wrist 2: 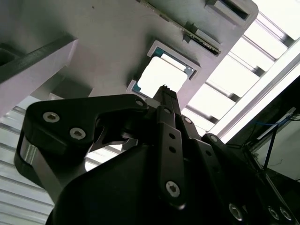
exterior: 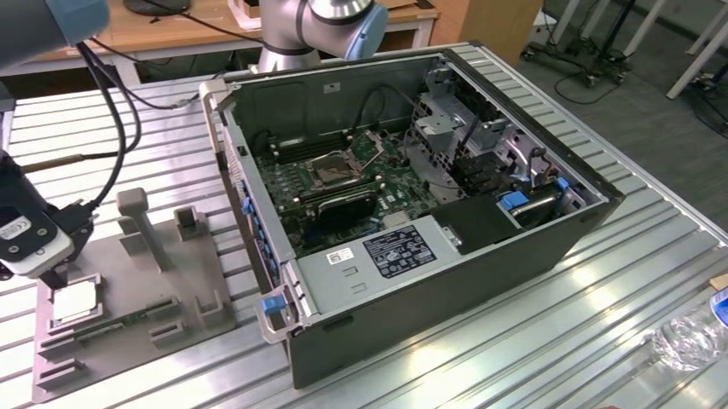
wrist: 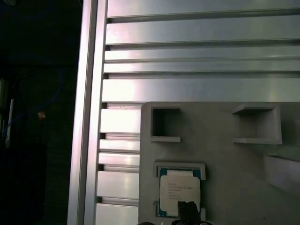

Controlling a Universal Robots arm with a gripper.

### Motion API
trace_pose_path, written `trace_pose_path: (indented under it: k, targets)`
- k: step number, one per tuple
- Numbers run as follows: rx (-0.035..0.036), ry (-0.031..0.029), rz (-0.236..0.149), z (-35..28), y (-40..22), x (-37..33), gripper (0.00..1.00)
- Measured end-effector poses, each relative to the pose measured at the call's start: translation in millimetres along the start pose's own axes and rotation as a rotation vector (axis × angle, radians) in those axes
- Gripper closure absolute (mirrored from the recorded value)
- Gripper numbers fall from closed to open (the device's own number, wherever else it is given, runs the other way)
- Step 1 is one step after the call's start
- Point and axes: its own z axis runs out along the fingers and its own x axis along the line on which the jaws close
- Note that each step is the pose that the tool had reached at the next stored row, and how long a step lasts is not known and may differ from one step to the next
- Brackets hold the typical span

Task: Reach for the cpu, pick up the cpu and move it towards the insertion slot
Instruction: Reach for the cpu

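The cpu (exterior: 74, 300) is a small silvery-white square chip lying flat in a recess of the grey fixture plate (exterior: 125, 298), at the exterior view's left. My gripper (exterior: 50, 276) hangs just above its edge, slightly apart from it. In both wrist views the dark gripper tip (wrist 2: 165, 90) (wrist: 187, 207) overlaps one edge of the cpu (wrist 2: 164, 74) (wrist: 180, 187). The insertion slot (exterior: 333, 170) is a square metal-framed socket on the green motherboard inside the open computer case.
The open black computer case (exterior: 455, 281) stands to the exterior view's right of the plate. A green memory stick (exterior: 119, 322) lies on the plate near the cpu. Grey posts (exterior: 135, 217) rise from the plate. A water bottle (exterior: 688, 336) lies at the far right.
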Motion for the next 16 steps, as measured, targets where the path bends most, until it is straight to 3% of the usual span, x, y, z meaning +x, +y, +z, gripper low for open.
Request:
trace_pose_path:
  k: [16]
  targets:
    - [0.0001, 0.0001, 0.0, 5.7, -0.3, 0.0, 0.89]
